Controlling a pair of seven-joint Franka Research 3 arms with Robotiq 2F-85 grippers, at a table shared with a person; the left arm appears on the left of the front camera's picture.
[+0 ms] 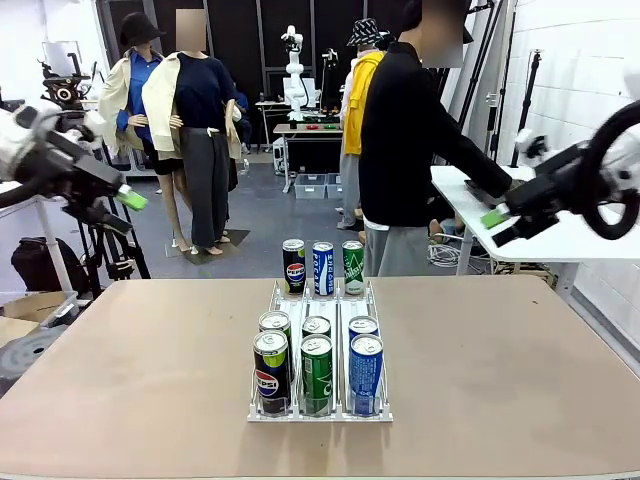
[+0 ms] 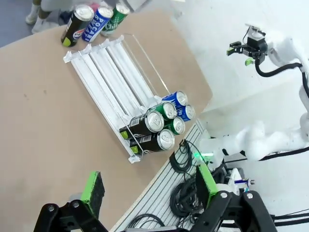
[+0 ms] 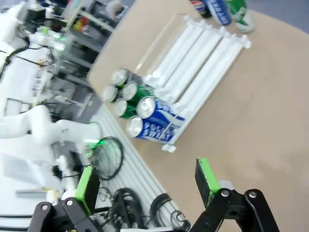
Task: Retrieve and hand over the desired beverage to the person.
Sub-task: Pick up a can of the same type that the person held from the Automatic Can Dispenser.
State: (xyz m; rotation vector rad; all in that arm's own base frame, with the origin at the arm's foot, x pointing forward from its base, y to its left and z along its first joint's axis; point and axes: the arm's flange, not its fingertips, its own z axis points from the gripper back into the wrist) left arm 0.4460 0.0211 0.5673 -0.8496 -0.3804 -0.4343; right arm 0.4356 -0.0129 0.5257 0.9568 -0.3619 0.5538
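Left claw point(image 2: 149, 188) and right claw point(image 3: 145, 181) both agape, cans point(image 1: 317, 372) lower between them, person point(image 1: 405, 140) beyond.

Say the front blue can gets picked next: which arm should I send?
Right, probably. The front blue can stands in the right lane of the rack, toward the open right gripper.

**Plenty of room either side of the can rack**

The table point(image 1: 120, 380) is bare left and right of the clear rack point(image 1: 322, 303), so there's a low way in from both sides; six cans point(image 1: 317, 372) sit packed together at its near end, no finger gap between them, tops free; three cans point(image 1: 323, 268) line the far end; the lanes between are open; the person point(image 1: 405, 140) stands beyond the far edge, right of centre.
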